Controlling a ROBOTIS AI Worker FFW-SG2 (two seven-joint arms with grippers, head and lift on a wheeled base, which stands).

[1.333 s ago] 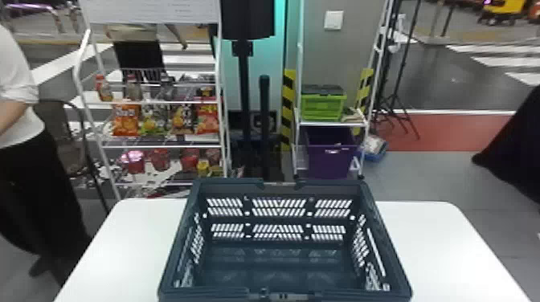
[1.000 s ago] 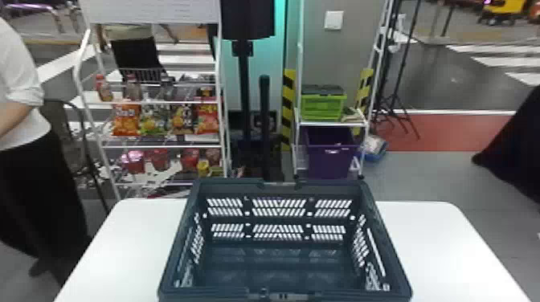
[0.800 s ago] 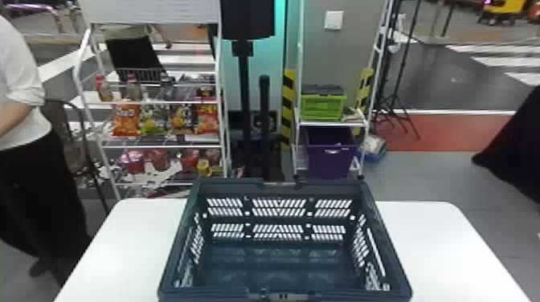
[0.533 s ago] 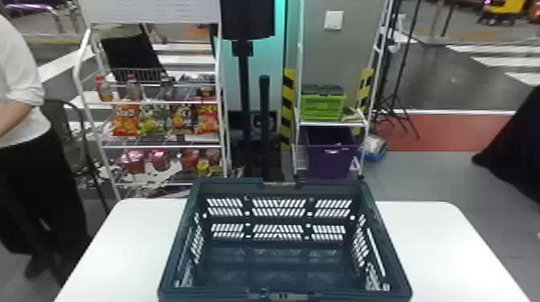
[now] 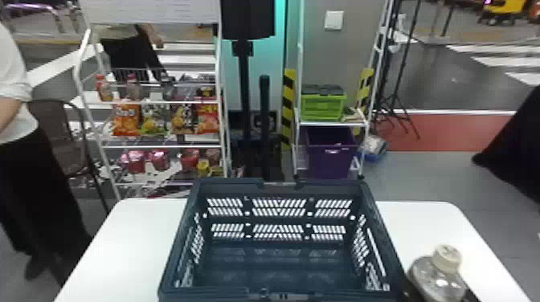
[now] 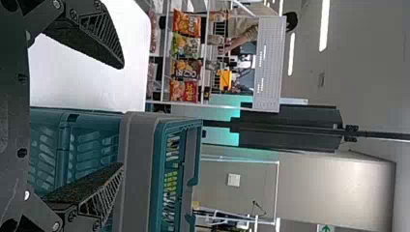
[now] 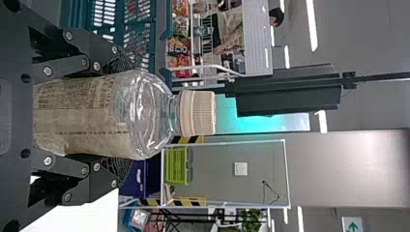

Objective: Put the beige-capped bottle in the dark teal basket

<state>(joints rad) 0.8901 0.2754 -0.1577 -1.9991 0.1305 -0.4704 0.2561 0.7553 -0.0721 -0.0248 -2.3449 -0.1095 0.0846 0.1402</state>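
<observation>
At the lower right of the head view, my right gripper (image 5: 468, 295) is shut on the beige-capped bottle (image 5: 437, 277), just right of the dark teal basket (image 5: 383, 225). In the right wrist view the right gripper (image 7: 118, 118) holds the bottle (image 7: 145, 113) around its labelled body, cap upright in the room; the basket (image 7: 140, 34) is beside it. The left gripper (image 6: 121, 116) stands open in the left wrist view with nothing between its fingers, near a side of the basket (image 6: 92, 145).
The white table (image 5: 132, 237) extends on both sides of the basket. Behind it stand a snack rack (image 5: 160, 146) and a shelf with a green crate (image 5: 323, 106) and a purple bin (image 5: 329, 160).
The beige-capped bottle, held by my right gripper, has come into the head view at the lower right. The basket has stayed in place.
</observation>
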